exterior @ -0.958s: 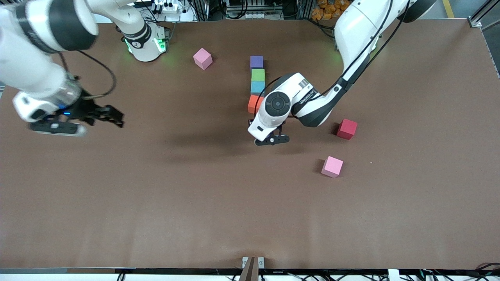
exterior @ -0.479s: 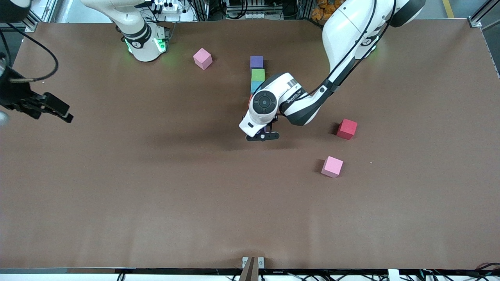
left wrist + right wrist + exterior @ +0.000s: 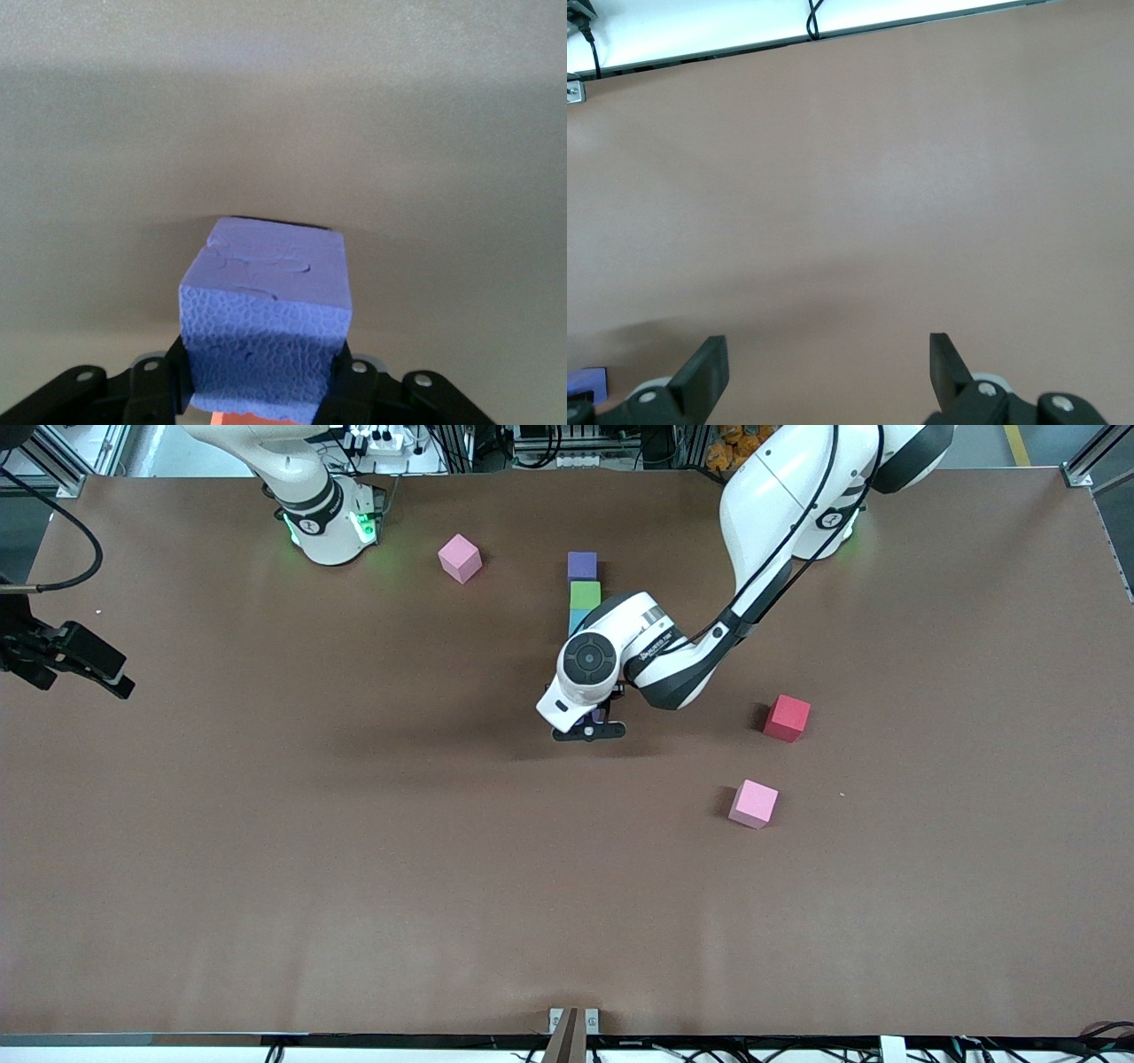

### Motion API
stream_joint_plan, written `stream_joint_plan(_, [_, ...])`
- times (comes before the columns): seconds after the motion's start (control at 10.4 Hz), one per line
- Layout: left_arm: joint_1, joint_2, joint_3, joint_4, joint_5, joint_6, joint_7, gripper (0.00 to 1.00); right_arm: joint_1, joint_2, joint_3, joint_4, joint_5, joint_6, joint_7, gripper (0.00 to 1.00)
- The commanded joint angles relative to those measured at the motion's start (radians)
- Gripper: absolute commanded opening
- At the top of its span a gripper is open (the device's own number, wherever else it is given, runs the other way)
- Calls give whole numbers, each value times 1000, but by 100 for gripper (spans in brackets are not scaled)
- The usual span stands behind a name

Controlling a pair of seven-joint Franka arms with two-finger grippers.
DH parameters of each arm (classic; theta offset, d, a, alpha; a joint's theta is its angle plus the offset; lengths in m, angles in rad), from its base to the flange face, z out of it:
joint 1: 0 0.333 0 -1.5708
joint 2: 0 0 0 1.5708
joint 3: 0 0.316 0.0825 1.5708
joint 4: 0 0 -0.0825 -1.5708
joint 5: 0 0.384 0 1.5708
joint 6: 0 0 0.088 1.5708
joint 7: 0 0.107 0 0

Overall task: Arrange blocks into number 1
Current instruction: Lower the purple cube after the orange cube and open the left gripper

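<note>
- Front view: a column of small matte foam cubes runs down the brown table top [image 3: 354, 850] — the purple foam cube at the top of the column [image 3: 582, 565], then the green foam cube [image 3: 585, 593] touching it on the camera side, then a sliver of the light blue foam cube [image 3: 576, 620]. The left arm's wrist covers whatever comes next.
- The column's long axis runs from the robots' bases toward the front camera; that reads as the stroke of the 1.
- The left gripper [image 3: 592, 724] sits low at the camera end of that column, only a hint of purple showing under it.
- Left wrist view: here's the grip — the second purple foam cube [image 3: 266, 319] is clamped by the left gripper [image 3: 266, 390] on two opposite side faces, top face level, edges square to the fingers. A strip of the orange foam cube [image 3: 252, 420] peeks just under it.
- That pebbled, dented surface says soft and very light; I'd judge it grippy, happy to squash, so a gentle pinch across flat faces is enough.
- Right wrist view: the right gripper [image 3: 828, 367] has its jaws spread wide, nothing between them, bare table below.
- Back in the front view, the right gripper [image 3: 75, 664] waits over the table edge at the right arm's end, well apart from the green cube.
</note>
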Motion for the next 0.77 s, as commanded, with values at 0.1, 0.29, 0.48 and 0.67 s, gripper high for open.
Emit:
stream_joint_plan(0.1, [-36,32,11,21,-12,-2,-22,0,-49,26,29,64,-15,-41,-17,100])
stream_joint_plan(0.29, [-41,37,10,19,-7,-3,-34,0,-70,26,53,64,-15,-55,-17,100])
stream_joint_plan(0.48, [-41,38,10,14,-6,-3,-31,27,-72,26,59,64,-17,-60,-15,100])
stream_joint_plan(0.67, [-36,32,10,14,-4,-9,-31,100,-72,26,58,64,-15,-70,-14,100])
